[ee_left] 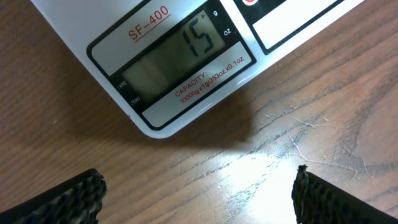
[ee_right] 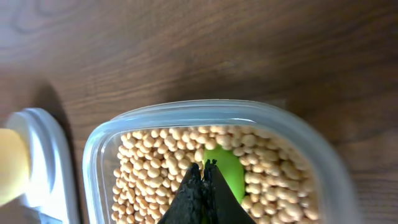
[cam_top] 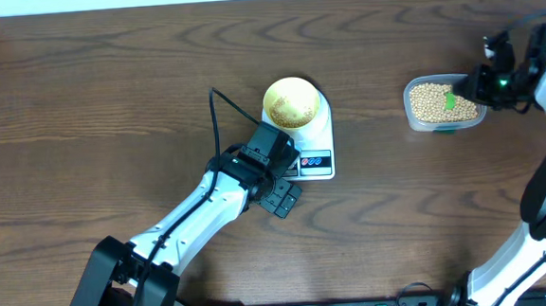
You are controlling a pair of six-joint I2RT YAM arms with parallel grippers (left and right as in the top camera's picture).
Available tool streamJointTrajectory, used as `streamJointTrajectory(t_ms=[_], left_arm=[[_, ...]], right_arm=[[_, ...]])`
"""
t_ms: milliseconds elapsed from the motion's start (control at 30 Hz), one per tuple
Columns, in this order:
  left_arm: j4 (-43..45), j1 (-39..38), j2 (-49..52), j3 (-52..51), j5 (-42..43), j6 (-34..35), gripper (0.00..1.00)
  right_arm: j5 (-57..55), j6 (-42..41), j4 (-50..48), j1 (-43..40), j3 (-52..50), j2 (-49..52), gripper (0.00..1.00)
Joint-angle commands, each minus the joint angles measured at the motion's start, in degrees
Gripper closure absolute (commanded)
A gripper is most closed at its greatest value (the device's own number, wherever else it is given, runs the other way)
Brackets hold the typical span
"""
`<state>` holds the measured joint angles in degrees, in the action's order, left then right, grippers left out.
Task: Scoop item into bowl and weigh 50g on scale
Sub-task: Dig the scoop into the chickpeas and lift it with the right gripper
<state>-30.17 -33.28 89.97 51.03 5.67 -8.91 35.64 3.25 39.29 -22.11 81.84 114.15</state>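
tan beans (ee_right: 155, 168) mostly in clear tub (ee_right: 186, 111). yellow bowl (cam_top: 292, 102) on scale (cam_top: 317, 131); display (ee_left: 180, 56) reads 15, well short of 50, more scoops likely needed. right gripper (ee_right: 204, 171) pinched on green scoop (ee_right: 227, 171) in tub. left gripper (ee_left: 199, 186) wide, empty, before scale.

Grained wooden table (cam_top: 108, 87), glossy white plastic scale (ee_left: 186, 56), clear plastic tub (ee_right: 205, 112), matt beans (ee_right: 155, 168)

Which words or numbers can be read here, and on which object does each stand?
"SF-400": scale casing.
"15": its display.
"g", "oz": beside the digits.
"CAPACITY: 10000gx1g/353ozx0.1oz": under the display.
"TARE", "ZERO": small labels left of the display.
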Motion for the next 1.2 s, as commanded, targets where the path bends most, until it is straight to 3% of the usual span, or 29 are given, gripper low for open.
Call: streamJointTrajectory(t_ms=[0,433,1167], left_arm=[[-0.2,0.0,0.4,-0.2,-0.1,-0.5,0.02],[-0.2,0.0,0.4,-0.2,-0.1,-0.5,0.02],[-0.2,0.0,0.4,-0.2,-0.1,-0.5,0.02]], right_arm=[[9.8,0.7,0.2,-2.1,-1.0,1.3,0.99],[20.3,-0.2,0.3,-5.7,-1.0,1.3,0.99],[23.3,-6.4,-0.1,-7.4,-1.0,1.3,0.99]])
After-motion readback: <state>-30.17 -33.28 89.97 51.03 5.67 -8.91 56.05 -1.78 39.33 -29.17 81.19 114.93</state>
